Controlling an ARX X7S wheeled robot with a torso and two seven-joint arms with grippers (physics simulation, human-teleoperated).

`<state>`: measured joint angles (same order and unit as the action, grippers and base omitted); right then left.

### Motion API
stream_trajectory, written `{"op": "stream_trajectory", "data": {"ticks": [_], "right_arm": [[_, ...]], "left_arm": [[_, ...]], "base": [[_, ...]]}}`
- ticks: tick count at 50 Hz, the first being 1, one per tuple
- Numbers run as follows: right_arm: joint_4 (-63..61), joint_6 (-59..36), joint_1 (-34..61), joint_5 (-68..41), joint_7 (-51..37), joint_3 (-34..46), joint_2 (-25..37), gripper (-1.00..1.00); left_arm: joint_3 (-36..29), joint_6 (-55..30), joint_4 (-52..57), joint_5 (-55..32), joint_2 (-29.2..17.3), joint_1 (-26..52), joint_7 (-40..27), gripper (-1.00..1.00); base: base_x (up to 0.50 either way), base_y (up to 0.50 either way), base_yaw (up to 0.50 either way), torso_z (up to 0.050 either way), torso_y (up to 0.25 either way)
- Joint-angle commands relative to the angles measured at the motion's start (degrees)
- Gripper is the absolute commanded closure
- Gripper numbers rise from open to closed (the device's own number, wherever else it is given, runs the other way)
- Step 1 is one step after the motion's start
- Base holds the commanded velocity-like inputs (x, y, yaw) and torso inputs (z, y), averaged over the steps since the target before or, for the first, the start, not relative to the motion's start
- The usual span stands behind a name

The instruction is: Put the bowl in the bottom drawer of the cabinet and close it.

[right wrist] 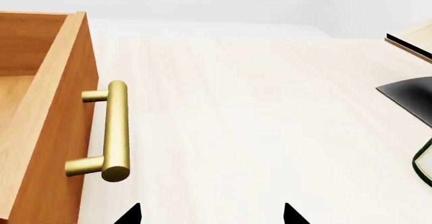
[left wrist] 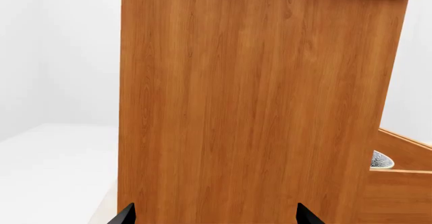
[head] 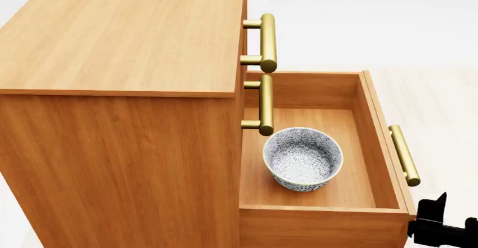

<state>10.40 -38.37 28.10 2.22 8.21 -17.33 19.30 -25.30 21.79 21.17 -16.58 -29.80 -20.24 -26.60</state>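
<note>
The bowl [head: 303, 158] is seen resting upright on the floor of the bottom drawer [head: 373, 130], which is pulled fully out from the cabinet [head: 120, 91] toward the right in the head view. The bowl is placed toward the near left part of the drawer, just beside the cabinet front and below the middle brass handle [head: 266, 105]; it is touched by neither pincer. The drawer's own brass handle [head: 404, 154] is shown on the outer face of its front panel.

In the right wrist view, the two dark fingertips of the right pincer [right wrist: 210, 219] are spread apart with nothing between them, near the drawer handle but not touching it, above the pale floor [right wrist: 256, 123]. In the left wrist view, the left pincer [left wrist: 214, 216] is likewise held apart and empty, facing the cabinet's side panel, with a sliver of the bowl visible past its edge.
</note>
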Motion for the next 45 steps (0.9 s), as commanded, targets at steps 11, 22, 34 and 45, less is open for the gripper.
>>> {"op": "stream_trajectory", "data": {"ticks": [11,22,34,45], "right_arm": [[1.1,0.6,0.2,0.0,0.2,2.3,-1.1,-1.0],[1.4,0.0,0.3,-0.8,0.7,2.4,-1.5,-1.0],[-0.8,-3.6,0.2,-4.7,4.5,1.1,-2.2,-1.0],[-1.0,-3.6,0.0,-5.5,5.1,1.3,-2.3,-1.0]], "left_arm": [[0.0,-0.3,0.3,-0.2,-0.1,0.1,-0.2,-1.0],[-0.1,-0.2,0.3,-0.4,-0.2,0.1,-0.3,-1.0],[-0.1,0.0,0.2,-0.4,-0.2,0.1,-0.3,-1.0],[-0.2,0.3,-0.2,-0.4,-0.2,0.2,-0.2,-1.0]], "base": [[0.0,0.0,0.0,0.0,0.0],[0.0,0.0,0.0,0.0,0.0],[0.0,0.0,0.0,0.0,0.0],[0.0,0.0,0.0,0.0,0.0]]}}
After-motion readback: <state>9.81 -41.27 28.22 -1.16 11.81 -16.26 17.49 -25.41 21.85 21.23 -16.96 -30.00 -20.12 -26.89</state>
